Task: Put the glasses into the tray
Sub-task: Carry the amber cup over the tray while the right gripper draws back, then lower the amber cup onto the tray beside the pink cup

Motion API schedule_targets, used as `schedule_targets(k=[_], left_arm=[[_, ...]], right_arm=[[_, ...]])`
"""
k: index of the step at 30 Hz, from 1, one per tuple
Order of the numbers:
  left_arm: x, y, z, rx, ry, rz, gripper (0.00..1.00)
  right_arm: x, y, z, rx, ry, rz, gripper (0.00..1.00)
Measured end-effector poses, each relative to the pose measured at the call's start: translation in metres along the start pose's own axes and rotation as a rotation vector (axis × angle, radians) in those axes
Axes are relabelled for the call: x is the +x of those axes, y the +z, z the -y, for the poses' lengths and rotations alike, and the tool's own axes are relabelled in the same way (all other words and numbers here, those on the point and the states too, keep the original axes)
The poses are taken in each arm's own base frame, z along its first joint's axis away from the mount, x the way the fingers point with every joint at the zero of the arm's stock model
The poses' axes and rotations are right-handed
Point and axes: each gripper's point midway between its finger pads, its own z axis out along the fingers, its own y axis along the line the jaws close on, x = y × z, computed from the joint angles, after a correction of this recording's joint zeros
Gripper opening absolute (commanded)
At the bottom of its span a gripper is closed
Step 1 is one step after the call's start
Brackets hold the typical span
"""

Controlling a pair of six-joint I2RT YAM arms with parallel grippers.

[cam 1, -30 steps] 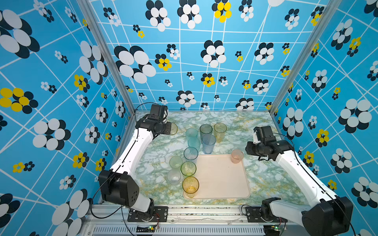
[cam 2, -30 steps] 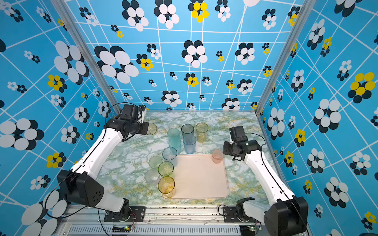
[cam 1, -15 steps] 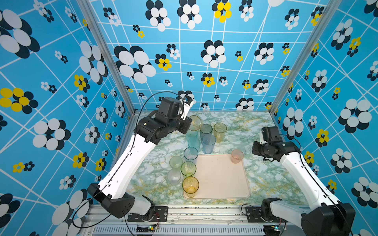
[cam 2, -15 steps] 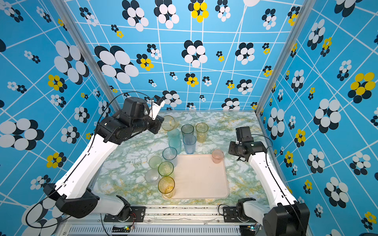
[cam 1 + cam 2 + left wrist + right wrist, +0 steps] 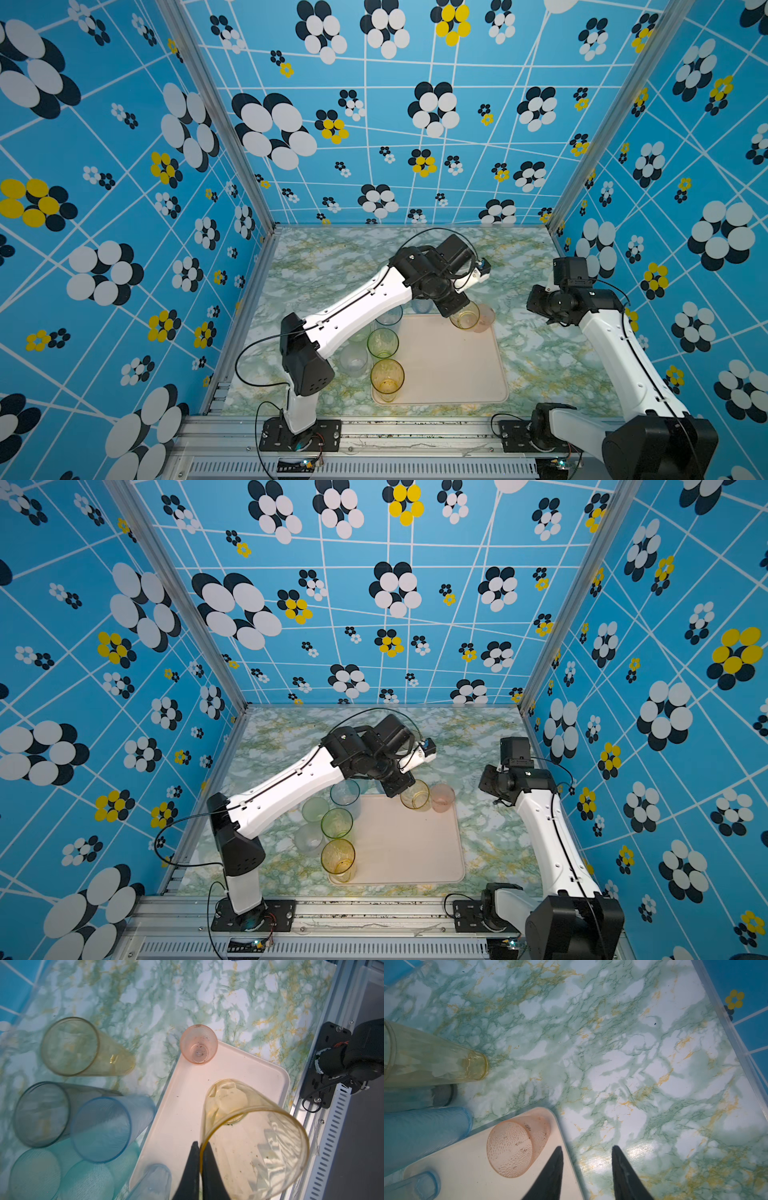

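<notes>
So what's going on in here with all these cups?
A robot is loading plastic glasses into a cream tray. Its left gripper pinches a yellowish glass by the rim, tilted over the tray, beside a short pink glass already standing in one corner. The right gripper hangs open and empty next to the tray. Several more glasses wait on the marble table.
</notes>
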Motion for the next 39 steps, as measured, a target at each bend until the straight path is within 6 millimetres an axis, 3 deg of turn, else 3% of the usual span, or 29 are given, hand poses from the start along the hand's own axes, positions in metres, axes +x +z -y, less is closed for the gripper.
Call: schedule_targets(k=[3,9,20,28,36,39], left_arm=[[0.005,0.033,0.022,0.065,0.038,-0.074,0.02],[0.011,0.075,0.046,0.14,0.082,-0.158,0.02],[0.027,0.134,0.05,0.161,0.102,-0.259,0.03],[0.029,0.152,0.047,0.154,0.102,-0.267,0.04],[0.026,0.156,0.046,0.149,0.104,-0.261,0.08],[0.026,0.156,0.045,0.147,0.107,-0.26,0.2]], right_arm=[[-0.001,0.001,0.0,-0.009,0.007,0.002,0.41],[0.0,0.002,-0.002,-0.027,0.01,-0.001,0.41],[0.008,0.006,-0.005,-0.058,0.012,-0.023,0.41],[0.014,0.006,-0.005,-0.063,0.009,-0.032,0.41],[0.015,0.006,-0.005,-0.065,0.008,-0.037,0.41],[0.015,0.006,-0.006,-0.068,0.005,-0.038,0.43]])
